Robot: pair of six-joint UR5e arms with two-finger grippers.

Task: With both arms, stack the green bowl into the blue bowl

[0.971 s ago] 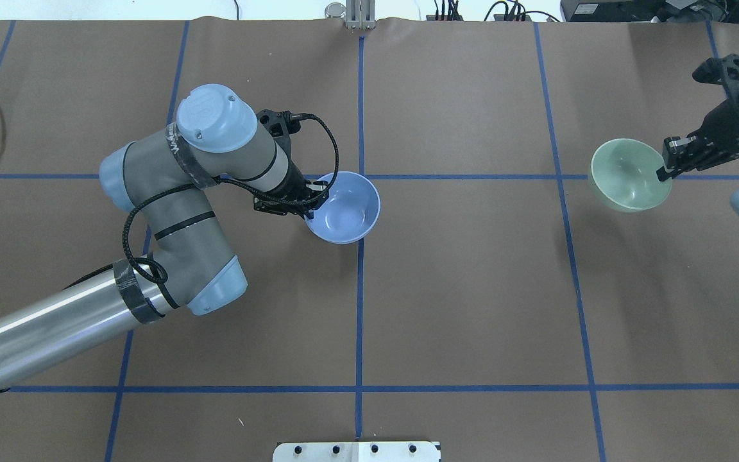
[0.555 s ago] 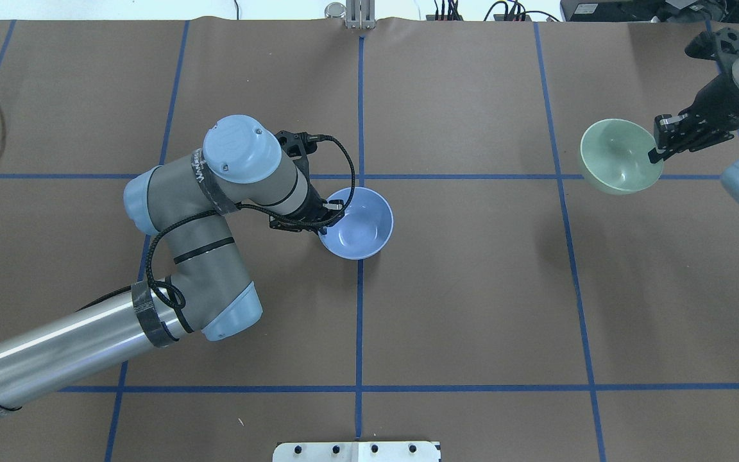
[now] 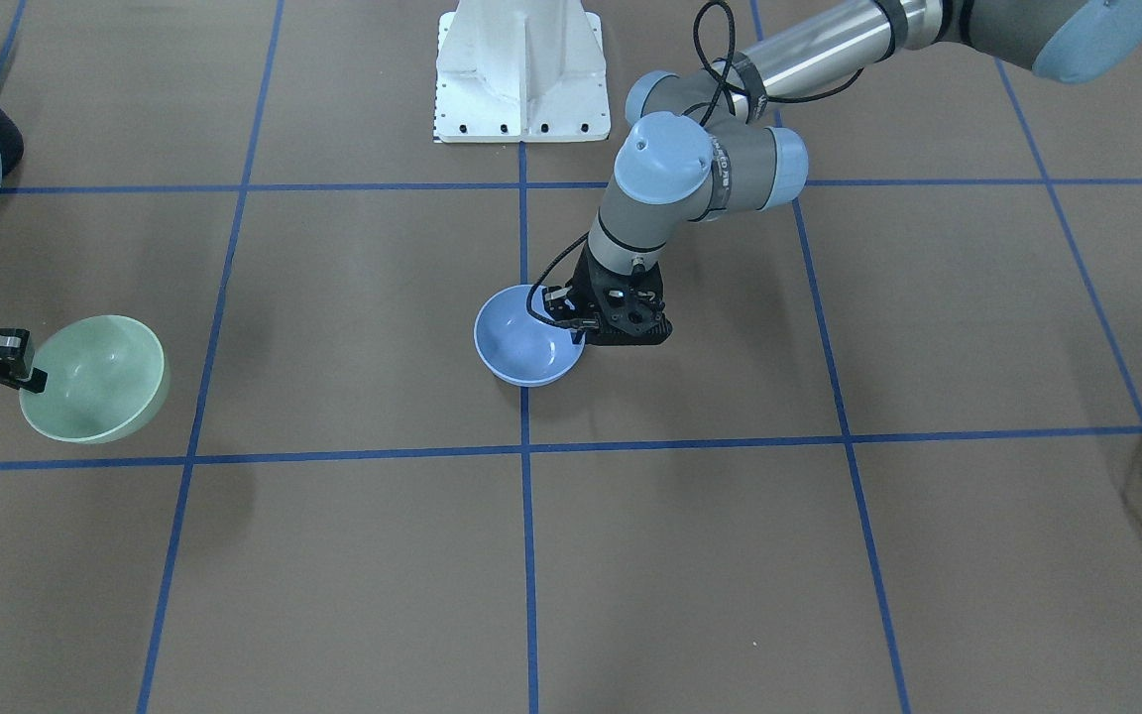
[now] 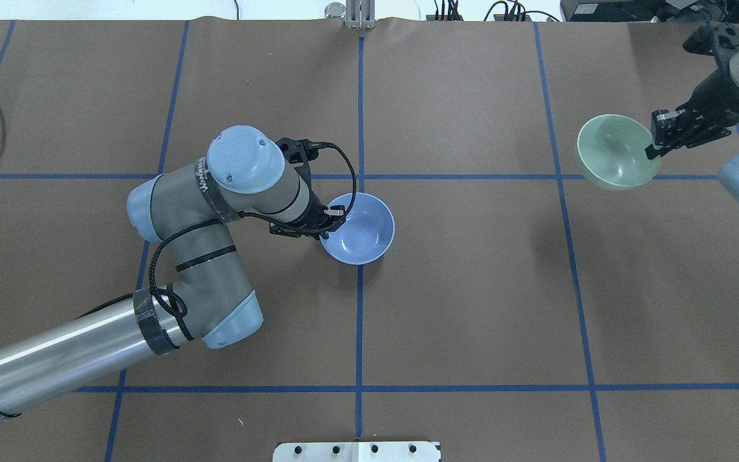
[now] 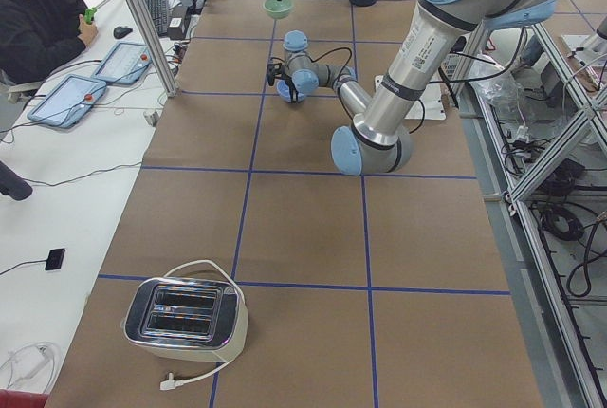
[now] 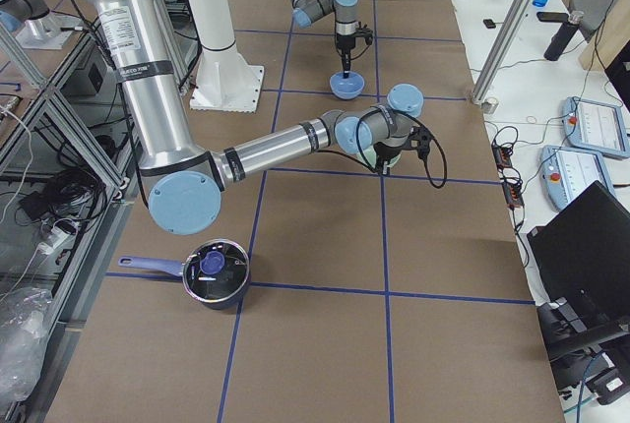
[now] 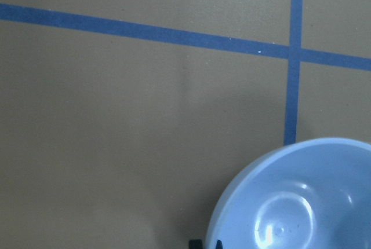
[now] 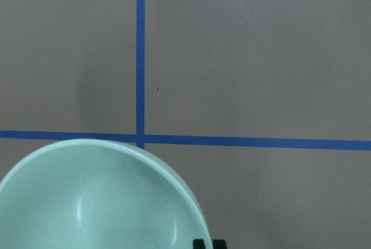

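Only the green bowl is firmly in hand and the stack is not yet made, as I watch from the remote desk. Nearer the robot, around the middle of the table (image 4: pixel 472 321), the left gripper (image 4: pixel 333 214) is opening to let go of the left rim of the blue bowl (image 4: pixel 362 232). The bowl rides open side up, just right of the gripper and over the centre tape line (image 4: pixel 359 321). From these angles I cannot say for certain whether it rests on the table or hangs just clear of it. Farther out and well to the right, the right gripper (image 4: pixel 654 145) pinches the right rim of the green bowl (image 4: pixel 613 154). That bowl is lifted and tilted, its shadow falling well apart from it on the table. I read this as the carry stage, with the two bowls still a long way from each other. The next move, as I judge it, calls for bringing the green bowl leftward until it is above the blue one. It should be levelled and centred there before it is lowered in.
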